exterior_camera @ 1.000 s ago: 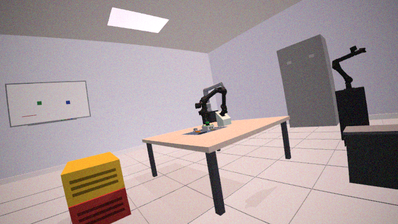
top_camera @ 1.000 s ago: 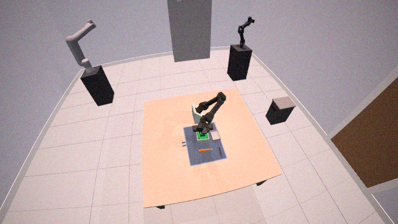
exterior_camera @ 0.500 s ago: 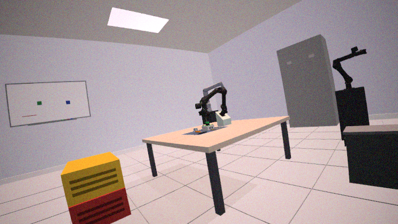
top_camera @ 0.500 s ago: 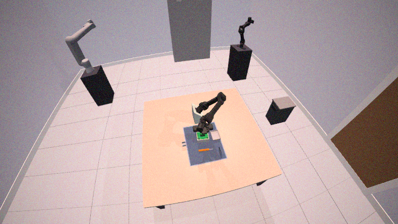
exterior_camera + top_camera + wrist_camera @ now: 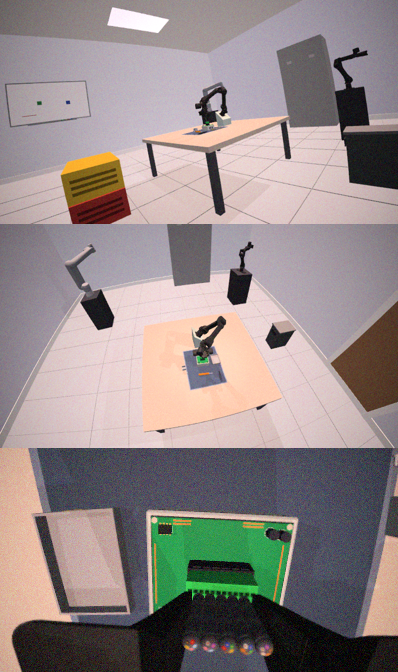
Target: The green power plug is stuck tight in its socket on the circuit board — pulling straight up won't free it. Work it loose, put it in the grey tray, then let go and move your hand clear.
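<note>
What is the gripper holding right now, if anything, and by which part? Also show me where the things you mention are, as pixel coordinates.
The gripper (image 5: 221,600) is holding the green power plug (image 5: 221,584), pinched at its two ends on the side where the black wires (image 5: 220,618) come out.

Robotics lab, robot arms on black pedestals, whiteboard on wall, circuit board on worktable

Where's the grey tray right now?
In the wrist view, the grey tray is on the blue mat, just left of the green circuit board, with a small gap between them.
</note>
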Available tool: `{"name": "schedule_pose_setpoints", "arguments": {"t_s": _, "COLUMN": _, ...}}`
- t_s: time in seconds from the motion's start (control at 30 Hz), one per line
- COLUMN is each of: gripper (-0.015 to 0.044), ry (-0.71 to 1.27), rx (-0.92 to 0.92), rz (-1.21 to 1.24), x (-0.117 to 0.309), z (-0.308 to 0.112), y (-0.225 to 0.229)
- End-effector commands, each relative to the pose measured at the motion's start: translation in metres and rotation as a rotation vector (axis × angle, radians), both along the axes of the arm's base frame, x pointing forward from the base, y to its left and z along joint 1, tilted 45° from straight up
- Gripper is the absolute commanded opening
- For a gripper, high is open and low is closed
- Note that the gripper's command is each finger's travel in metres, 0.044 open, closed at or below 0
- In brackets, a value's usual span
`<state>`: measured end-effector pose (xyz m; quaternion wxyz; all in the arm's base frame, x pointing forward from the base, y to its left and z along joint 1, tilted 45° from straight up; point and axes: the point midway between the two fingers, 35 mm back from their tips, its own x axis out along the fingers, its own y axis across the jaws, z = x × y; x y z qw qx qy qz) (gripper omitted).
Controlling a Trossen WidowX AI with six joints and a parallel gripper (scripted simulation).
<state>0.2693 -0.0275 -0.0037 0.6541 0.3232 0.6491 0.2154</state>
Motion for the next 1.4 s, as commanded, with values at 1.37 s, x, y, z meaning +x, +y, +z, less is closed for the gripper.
{"name": "schedule_pose_setpoints", "arguments": {"t_s": 1.37, "gripper": 0.0000, "ry": 0.000, "rx": 0.047, "rz": -0.007, "x": -0.004, "z": 0.012, "y": -0.021}}
